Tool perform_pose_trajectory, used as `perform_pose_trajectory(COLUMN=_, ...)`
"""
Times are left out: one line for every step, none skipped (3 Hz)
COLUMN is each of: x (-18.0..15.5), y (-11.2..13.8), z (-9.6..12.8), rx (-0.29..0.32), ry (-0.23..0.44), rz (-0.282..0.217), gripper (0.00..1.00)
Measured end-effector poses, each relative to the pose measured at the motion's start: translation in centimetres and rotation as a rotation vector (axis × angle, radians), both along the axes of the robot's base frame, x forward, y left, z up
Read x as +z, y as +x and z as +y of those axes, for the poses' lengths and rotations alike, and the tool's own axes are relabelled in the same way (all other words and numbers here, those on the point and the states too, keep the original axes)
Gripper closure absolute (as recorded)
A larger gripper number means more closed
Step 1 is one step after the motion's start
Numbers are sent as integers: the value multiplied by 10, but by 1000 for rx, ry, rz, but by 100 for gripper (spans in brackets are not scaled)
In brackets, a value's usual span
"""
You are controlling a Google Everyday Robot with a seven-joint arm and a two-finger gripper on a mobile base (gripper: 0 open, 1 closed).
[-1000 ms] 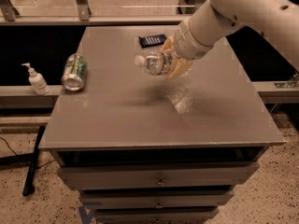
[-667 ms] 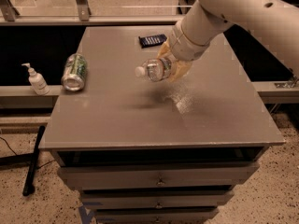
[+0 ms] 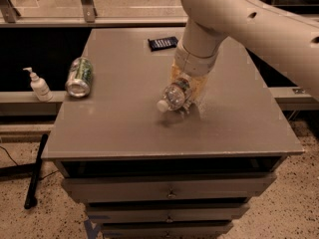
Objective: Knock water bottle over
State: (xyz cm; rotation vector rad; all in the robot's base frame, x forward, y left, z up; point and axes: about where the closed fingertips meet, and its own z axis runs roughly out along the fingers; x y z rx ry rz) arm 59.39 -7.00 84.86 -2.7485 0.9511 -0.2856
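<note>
Tool at clear plastic water bottle

No lettering, brand or number can be read on the water bottle, the green can or the dark packet. The hand is at the bottle, mid-worktop.

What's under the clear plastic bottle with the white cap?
Under the clear ribbed plastic water bottle is the flat grey table top and a dark shadow. The robot's gripper holds its far end, hiding what's beneath there.

tool mostly hidden behind water bottle; arm cut off upper right.
</note>
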Motion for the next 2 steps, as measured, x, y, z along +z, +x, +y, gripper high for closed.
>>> perform_pose_trajectory(x=-7, y=-5, z=-3, rx=49, ry=-80, rz=-10, gripper=75)
perform_pose_trajectory(x=-13, y=-10, z=-5, rx=94, ry=-144, rz=-7, gripper=52)
